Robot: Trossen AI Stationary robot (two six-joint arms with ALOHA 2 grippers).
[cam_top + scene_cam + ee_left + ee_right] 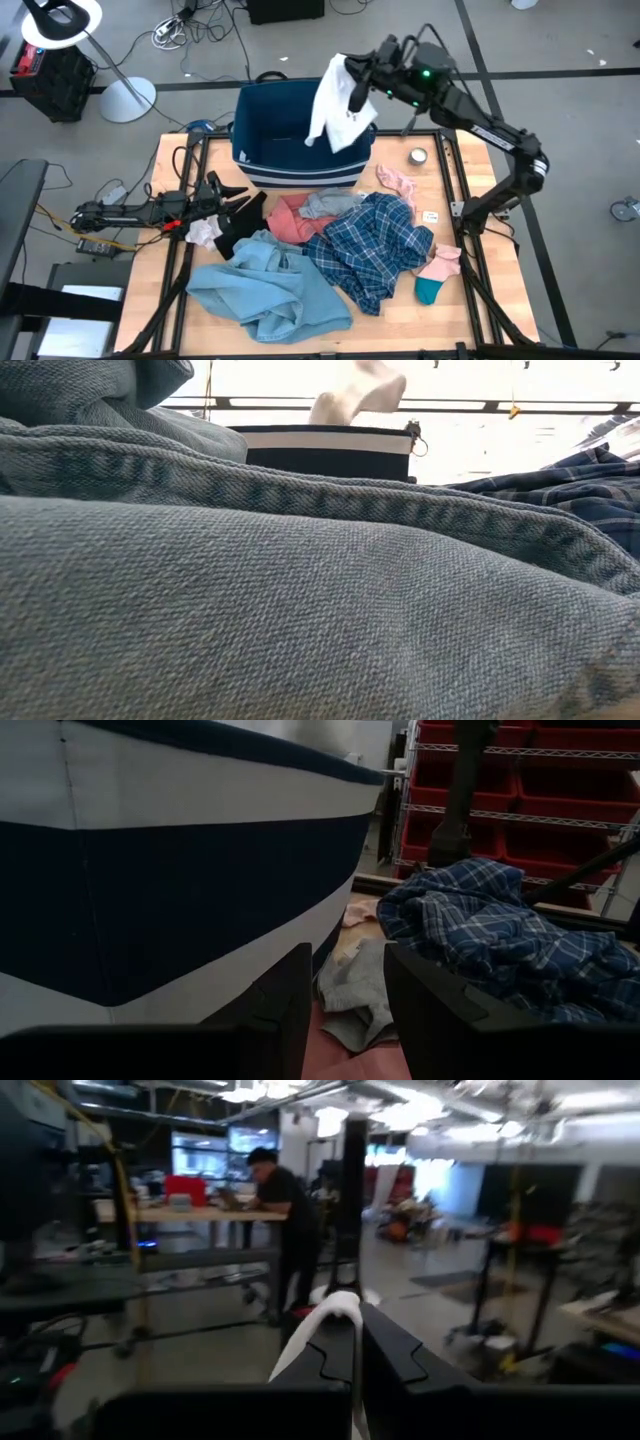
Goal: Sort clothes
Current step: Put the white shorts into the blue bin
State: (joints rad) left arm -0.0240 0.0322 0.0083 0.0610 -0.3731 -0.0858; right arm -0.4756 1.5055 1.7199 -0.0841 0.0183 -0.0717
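My right gripper (358, 75) is shut on a white garment (338, 100) held high over the navy bin with white stripes (300, 135) at the table's far side. The other clothes lie in a pile on the table: a large light-blue piece (265, 290), a blue plaid shirt (375, 245), a coral-pink item (290, 222), a grey item (330, 205), a black item (240, 225), a pink sock (400, 182) and a teal and pink sock (437, 275). My left gripper (235, 195) lies low at the left, open, pointing at the pile with nothing between its fingers (290, 1010). My right gripper pinches a bunched fold of the white garment (338, 1312) between its two fingers. The fingers are about level and come from the table's right side. The garment hangs below them, slack and clear of the table. In the low view its lower end (330, 408) drops behind the bin's rim.
A small round metal tin (418, 156) sits on the table right of the bin. The light-blue piece (300, 590) fills most of the low view. A person stands at a bench (280, 1200) far off in the room. Bare wood shows along the table's right edge (490, 250).
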